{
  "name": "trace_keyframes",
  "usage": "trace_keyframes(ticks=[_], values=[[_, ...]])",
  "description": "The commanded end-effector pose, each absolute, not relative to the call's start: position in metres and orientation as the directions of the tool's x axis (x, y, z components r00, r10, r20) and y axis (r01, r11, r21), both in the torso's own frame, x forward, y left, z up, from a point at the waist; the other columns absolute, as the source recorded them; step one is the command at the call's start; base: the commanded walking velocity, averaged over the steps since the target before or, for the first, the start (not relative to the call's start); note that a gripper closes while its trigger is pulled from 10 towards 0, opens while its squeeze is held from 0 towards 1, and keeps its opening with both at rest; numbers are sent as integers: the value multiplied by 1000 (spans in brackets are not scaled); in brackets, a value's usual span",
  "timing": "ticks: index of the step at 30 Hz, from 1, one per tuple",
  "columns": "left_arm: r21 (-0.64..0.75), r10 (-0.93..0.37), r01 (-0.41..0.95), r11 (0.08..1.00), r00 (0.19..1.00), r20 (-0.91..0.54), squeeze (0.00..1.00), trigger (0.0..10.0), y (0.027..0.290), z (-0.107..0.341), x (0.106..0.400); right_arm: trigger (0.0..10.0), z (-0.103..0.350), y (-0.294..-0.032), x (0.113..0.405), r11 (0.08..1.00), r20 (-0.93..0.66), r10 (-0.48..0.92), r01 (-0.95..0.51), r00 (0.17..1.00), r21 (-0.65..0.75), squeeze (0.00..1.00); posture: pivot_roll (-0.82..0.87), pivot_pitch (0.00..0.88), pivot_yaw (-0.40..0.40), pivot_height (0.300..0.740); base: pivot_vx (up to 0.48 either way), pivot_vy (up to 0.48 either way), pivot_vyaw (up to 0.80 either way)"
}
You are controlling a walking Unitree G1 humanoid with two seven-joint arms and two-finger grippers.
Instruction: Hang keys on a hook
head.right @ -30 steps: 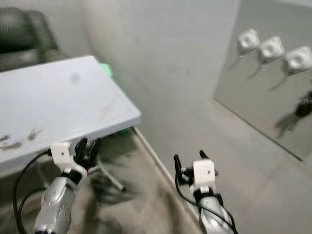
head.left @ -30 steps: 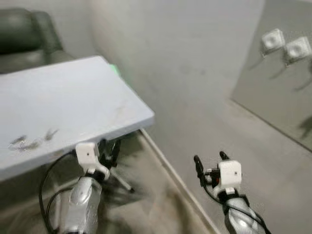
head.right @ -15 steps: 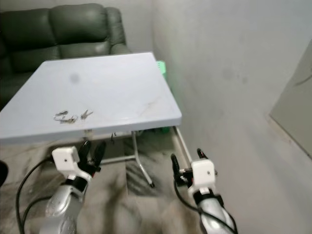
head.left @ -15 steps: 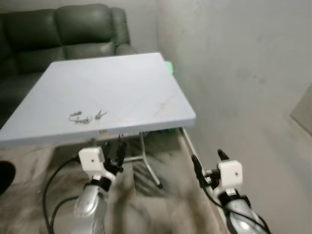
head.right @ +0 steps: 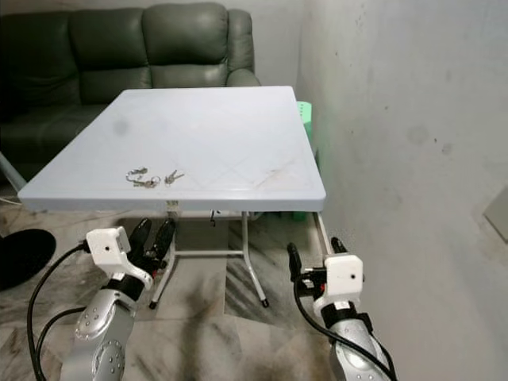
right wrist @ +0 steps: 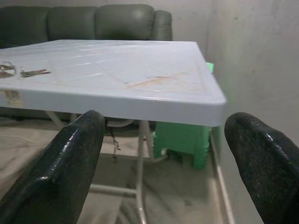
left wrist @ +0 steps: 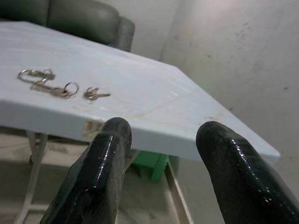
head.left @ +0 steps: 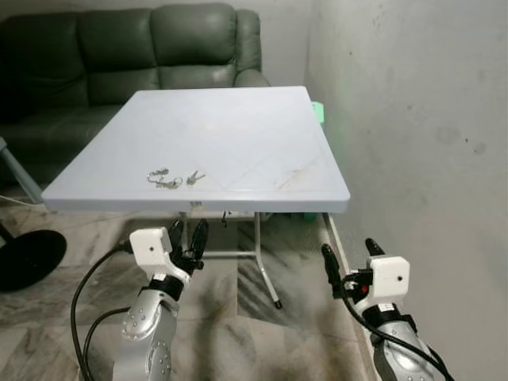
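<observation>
A bunch of keys [head.left: 170, 178] on metal rings lies on the white folding table [head.left: 238, 119], near its front left edge; the keys [left wrist: 58, 87] also show in the left wrist view. My left gripper [head.left: 187, 236] is open and held in front of the table edge, a little higher than the keys. My right gripper [head.left: 351, 259] is open too, lower and to the right, close to the wall. Nothing is between either pair of fingers.
A dark green leather sofa [head.left: 143, 48] stands behind the table. A grey wall [head.left: 421, 143] runs along the right side. A green stool [right wrist: 180, 140] sits under the table's far right corner. A black round base [head.left: 28, 258] lies on the marble floor at left.
The camera has swung left and away from the wall: the panel with hooks has left view, and the table with the keys is now centred. Both grippers stay open.
</observation>
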State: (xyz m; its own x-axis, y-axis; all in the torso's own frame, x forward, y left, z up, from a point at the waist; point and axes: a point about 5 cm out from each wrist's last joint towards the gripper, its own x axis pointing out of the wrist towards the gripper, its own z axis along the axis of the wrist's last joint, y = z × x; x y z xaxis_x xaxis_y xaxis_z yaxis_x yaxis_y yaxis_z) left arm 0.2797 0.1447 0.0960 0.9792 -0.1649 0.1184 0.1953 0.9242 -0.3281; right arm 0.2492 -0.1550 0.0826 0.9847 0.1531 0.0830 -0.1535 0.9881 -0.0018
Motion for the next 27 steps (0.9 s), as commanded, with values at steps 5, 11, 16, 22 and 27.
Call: trace_keyframes(ticks=[5,11,16,22,27], values=[[-330,-163,198,923,978,131,0,10000,147,103,285,10000,93,-151,251,985,117,172,-173,978,0,0,12,0,9,740,0,0,0],[-328,-176,214,920,974,142,0,10000,149,106,286,10000,96,-152,252,985,128,171,-173,977,2,0,12,0,7,740,0,429,0],[-327,-175,214,921,974,143,0,10000,152,108,288,10000,97,-153,252,985,128,173,-175,977,-1,0,12,0,7,740,0,480,0],[-332,-175,214,919,974,143,0,10000,151,108,289,10000,97,-153,253,984,125,176,-178,976,1,0,15,0,4,740,0,479,0],[-336,-176,215,917,974,142,0,10000,151,108,289,10000,97,-153,253,984,125,177,-179,976,2,0,16,0,2,740,0,477,0]])
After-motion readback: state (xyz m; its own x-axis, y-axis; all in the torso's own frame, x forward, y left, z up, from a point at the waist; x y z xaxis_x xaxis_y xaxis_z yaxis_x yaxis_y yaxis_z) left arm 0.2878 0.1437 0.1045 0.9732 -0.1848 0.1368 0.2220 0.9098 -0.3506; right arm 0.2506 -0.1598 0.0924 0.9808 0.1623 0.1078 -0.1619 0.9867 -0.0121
